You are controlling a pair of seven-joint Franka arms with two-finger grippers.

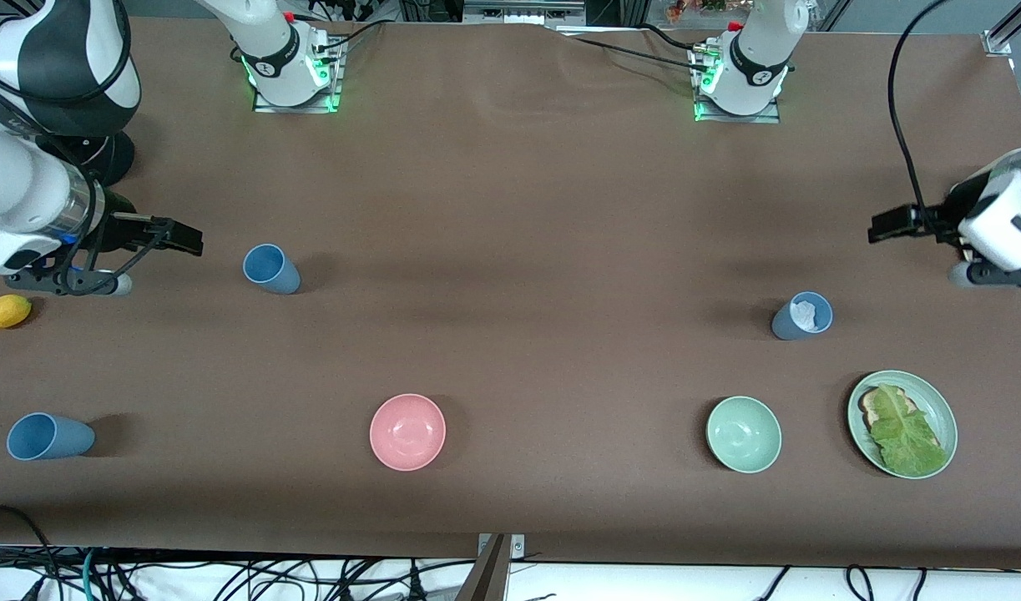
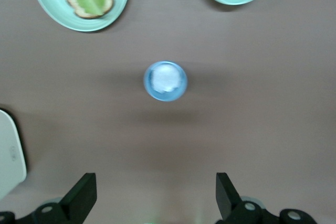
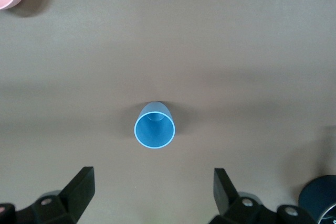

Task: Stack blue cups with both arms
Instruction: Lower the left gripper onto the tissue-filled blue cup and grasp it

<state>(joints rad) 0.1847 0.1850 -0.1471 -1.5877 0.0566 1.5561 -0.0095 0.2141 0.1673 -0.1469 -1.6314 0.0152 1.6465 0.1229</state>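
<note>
The brown cloth-covered worktop [image 1: 510, 209] carries three blue plastic cups [image 1: 271, 269], a pink bowl [image 1: 407, 431], a pale green bowl [image 1: 744, 434], a green plate [image 1: 944, 409] and a yellow lemon-like fruit [image 1: 5, 311]; one cup stands ahead of each arm's open jaws.

My left gripper [image 1: 882, 227] hangs at the frame's right edge, fingers spread wide. My right gripper [image 1: 184, 238] hangs at the left edge, equally wide.

Both large glossy white robot arms [image 1: 26, 179] [image 1: 1007, 213] wore black joint sections — broad dark bands between rounded white shells. Each white base [image 1: 289, 63] [image 1: 740, 79] sat on a metal plate lit green, with a small red cap beside it. Thin black cables [image 1: 902, 125] looped loose. The black two-finger grippers [image 1: 176, 236] [image 1: 890, 224] were angular, with wedge-shaped fingers [image 2: 81, 195] [image 3: 79, 190] — round screws in their mounts.
</note>
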